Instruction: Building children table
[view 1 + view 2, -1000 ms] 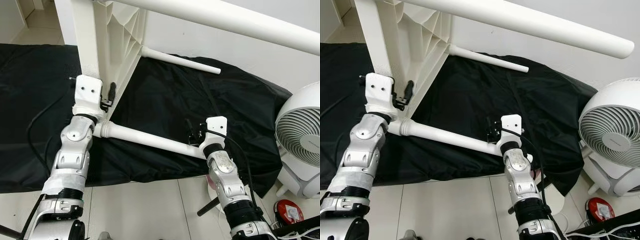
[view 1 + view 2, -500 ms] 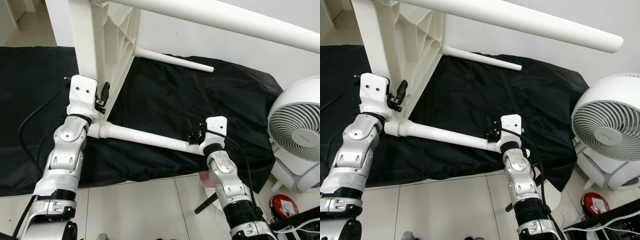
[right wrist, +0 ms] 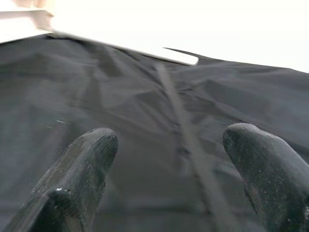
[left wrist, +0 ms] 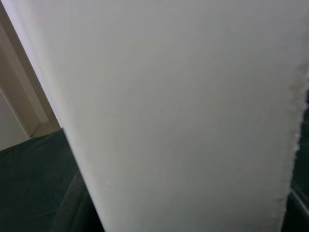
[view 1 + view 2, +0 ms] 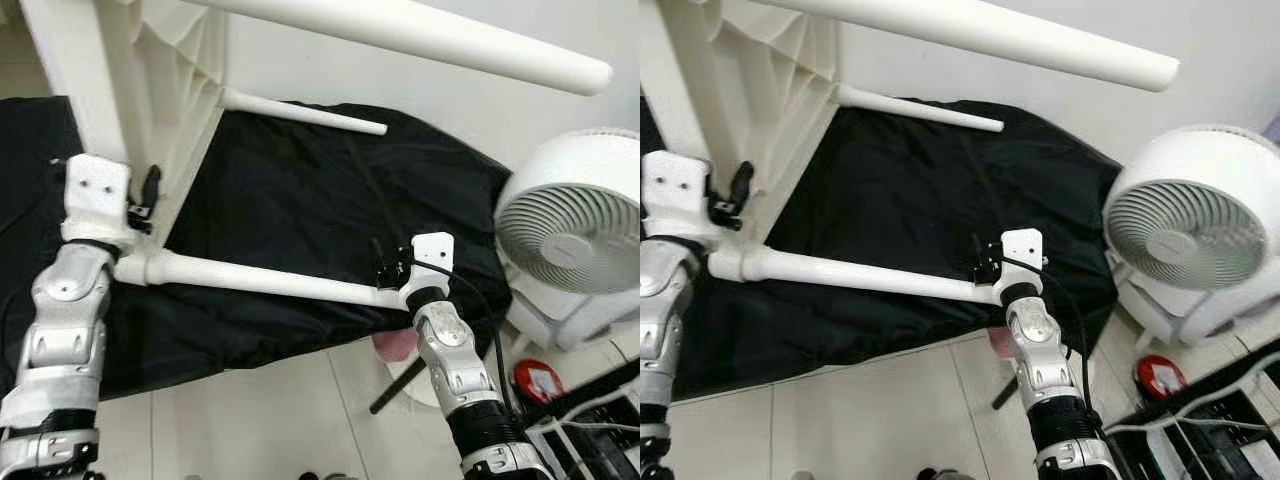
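- My left gripper [image 5: 150, 190] at 9 o'clock, against the white table top [image 5: 160, 60]; grip state I cannot tell.
- My right gripper [image 3: 169, 159] spread wide, holding nothing, beside the table leg [image 5: 260, 280] over black cloth [image 5: 300, 190].
- Fan [image 5: 565, 225] at 3 o'clock.

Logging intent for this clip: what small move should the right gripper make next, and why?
Probably move the right gripper away from the lower leg's free end, to the right. Its fingers stand open over the black cloth, holding nothing; the leg's end lies by that wrist, and the left gripper is at the table by the leg's base.
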Motion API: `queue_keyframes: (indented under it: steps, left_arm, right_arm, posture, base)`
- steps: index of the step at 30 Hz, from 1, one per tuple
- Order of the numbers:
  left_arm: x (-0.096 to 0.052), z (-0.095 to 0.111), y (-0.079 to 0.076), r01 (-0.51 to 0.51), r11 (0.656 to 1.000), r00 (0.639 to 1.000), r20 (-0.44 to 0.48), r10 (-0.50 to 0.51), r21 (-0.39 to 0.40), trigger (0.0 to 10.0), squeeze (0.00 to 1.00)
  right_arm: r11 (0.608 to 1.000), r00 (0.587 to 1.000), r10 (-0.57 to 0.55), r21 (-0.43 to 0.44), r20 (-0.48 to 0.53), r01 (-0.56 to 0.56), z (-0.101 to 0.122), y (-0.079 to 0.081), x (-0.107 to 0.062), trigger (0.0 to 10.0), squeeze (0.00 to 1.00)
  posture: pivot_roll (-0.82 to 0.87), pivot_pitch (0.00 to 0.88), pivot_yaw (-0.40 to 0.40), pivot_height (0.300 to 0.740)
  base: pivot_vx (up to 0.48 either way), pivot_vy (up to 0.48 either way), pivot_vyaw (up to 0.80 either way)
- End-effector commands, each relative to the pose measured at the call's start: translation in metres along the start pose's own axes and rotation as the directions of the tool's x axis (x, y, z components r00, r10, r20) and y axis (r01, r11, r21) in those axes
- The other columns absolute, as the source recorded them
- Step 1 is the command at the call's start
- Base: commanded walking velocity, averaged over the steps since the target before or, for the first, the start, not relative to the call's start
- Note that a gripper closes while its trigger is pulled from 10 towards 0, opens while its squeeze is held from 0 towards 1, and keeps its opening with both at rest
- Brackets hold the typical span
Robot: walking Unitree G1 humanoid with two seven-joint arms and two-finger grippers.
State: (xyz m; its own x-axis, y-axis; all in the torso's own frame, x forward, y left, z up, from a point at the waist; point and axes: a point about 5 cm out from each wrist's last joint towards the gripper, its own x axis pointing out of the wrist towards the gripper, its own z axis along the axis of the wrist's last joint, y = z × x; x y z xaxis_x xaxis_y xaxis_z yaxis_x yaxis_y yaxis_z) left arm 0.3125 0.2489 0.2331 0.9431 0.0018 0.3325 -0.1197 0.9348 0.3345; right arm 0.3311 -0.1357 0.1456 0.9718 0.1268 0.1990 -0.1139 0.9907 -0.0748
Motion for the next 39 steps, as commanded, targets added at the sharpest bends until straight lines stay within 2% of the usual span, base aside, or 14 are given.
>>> queue_keyframes:
  steps: [1, 3, 6, 9, 12, 14, 16, 18, 21, 22, 35, 37, 38, 39]
  left_arm:
    - [-0.024, -0.003, 0.045, -0.225, 0.969, 0.972, -0.043, 0.231, 0.105, 0.0, 0.00]
    - [-0.024, -0.003, 0.045, -0.225, 0.969, 0.972, -0.043, 0.231, 0.105, 0.0, 0.00]
    - [-0.039, -0.008, 0.038, -0.214, 0.973, 0.973, -0.073, 0.220, 0.086, 0.0, 0.00]
    - [-0.045, -0.011, 0.036, -0.223, 0.972, 0.969, -0.093, 0.229, 0.071, 0.0, 0.00]
    - [-0.050, -0.012, 0.041, -0.254, 0.964, 0.960, -0.100, 0.261, 0.078, 0.0, 0.00]
    - [-0.057, -0.012, 0.057, -0.305, 0.946, 0.942, -0.109, 0.316, 0.110, 0.0, 0.00]
    - [-0.057, -0.012, 0.057, -0.305, 0.946, 0.942, -0.109, 0.316, 0.110, 0.0, 0.00]
    - [-0.068, -0.014, 0.079, -0.354, 0.919, 0.917, -0.125, 0.378, 0.175, 0.0, 0.00]
    - [-0.075, -0.014, 0.089, -0.379, 0.904, 0.904, -0.132, 0.407, 0.196, 0.0, 0.00]
    - [-0.086, -0.016, 0.101, -0.412, 0.885, 0.881, -0.152, 0.448, 0.219, 0.0, 0.00]
    - [-0.096, -0.023, 0.095, -0.426, 0.883, 0.867, -0.190, 0.461, 0.199, 0.0, 0.00]
    - [-0.113, -0.030, 0.066, -0.484, 0.858, 0.839, -0.185, 0.511, 0.174, 0.0, 0.00]
    - [-0.118, -0.032, 0.062, -0.517, 0.837, 0.819, -0.183, 0.544, 0.180, 0.0, 0.00]
    - [-0.118, -0.032, 0.062, -0.517, 0.837, 0.819, -0.183, 0.544, 0.180, 0.0, 0.00]
  right_arm:
    - [1.000, 1.000, -0.007, -0.021, -0.013, 0.006, -0.003, -0.007, 0.000, 10.0, 0.00]
    - [1.000, 1.000, -0.007, -0.021, -0.013, 0.006, -0.003, -0.007, 0.000, 10.0, 0.00]
    - [1.000, 1.000, -0.005, -0.027, -0.015, 0.005, -0.003, -0.008, 0.001, 10.0, 0.00]
    - [1.000, 1.000, -0.005, -0.030, -0.015, 0.004, -0.002, -0.009, 0.002, 10.0, 0.00]
    - [0.999, 1.000, -0.003, -0.032, -0.015, 0.002, -0.002, -0.009, 0.003, 10.0, 0.00]
    - [0.999, 1.000, 0.005, -0.034, -0.015, -0.005, -0.002, -0.008, 0.005, 10.0, 0.00]
    - [0.999, 1.000, 0.005, -0.034, -0.015, -0.005, -0.002, -0.008, 0.005, 10.0, 0.00]
    - [0.999, 1.000, 0.012, -0.037, -0.015, -0.012, -0.002, -0.007, 0.006, 10.0, 0.00]
    - [0.999, 1.000, 0.014, -0.038, -0.015, -0.014, -0.002, -0.007, 0.007, 10.0, 0.00]
    - [0.999, 1.000, 0.014, -0.041, -0.018, -0.015, -0.003, -0.008, 0.007, 10.0, 0.00]
    - [0.999, 1.000, 0.016, -0.048, -0.018, -0.017, -0.003, -0.009, 0.007, 10.0, 0.00]
    - [0.998, 0.999, 0.028, -0.061, -0.026, -0.029, -0.004, -0.010, 0.009, 10.0, 0.00]
    - [0.997, 0.999, 0.033, -0.063, -0.028, -0.035, -0.005, -0.010, 0.010, 10.0, 0.00]
    - [0.997, 0.999, 0.033, -0.063, -0.028, -0.035, -0.005, -0.010, 0.010, 10.0, 0.00]
  posture:
    - [0.09, 0.115, -0.118, 0.740]
    - [0.09, 0.115, -0.118, 0.740]
    - [0.09, 0.122, -0.121, 0.740]
    - [0.10, 0.125, -0.126, 0.740]
    - [0.11, 0.126, -0.132, 0.740]
    - [0.11, 0.127, -0.134, 0.740]
    - [0.11, 0.127, -0.134, 0.740]
    - [0.11, 0.130, -0.136, 0.740]
    - [0.11, 0.131, -0.137, 0.740]
    - [0.11, 0.133, -0.137, 0.740]
    - [0.11, 0.137, -0.137, 0.740]
    - [0.13, 0.147, -0.151, 0.740]
    - [0.13, 0.150, -0.152, 0.740]
    - [0.13, 0.150, -0.152, 0.740]
  base:
    - [0.000, 0.000, 0.00]
    - [0.000, 0.000, 0.00]
    - [0.000, 0.000, 0.00]
    - [0.000, 0.000, 0.00]
    - [0.000, 0.000, 0.00]
    - [0.000, 0.000, 0.00]
    - [0.000, 0.000, 0.00]
    - [0.000, 0.000, 0.00]
    - [0.000, 0.000, 0.00]
    - [0.000, 0.000, 0.00]
    - [0.000, 0.000, 0.00]
    - [0.000, 0.000, 0.00]
    - [0.000, 0.000, 0.00]
    - [0.000, 0.000, 0.00]
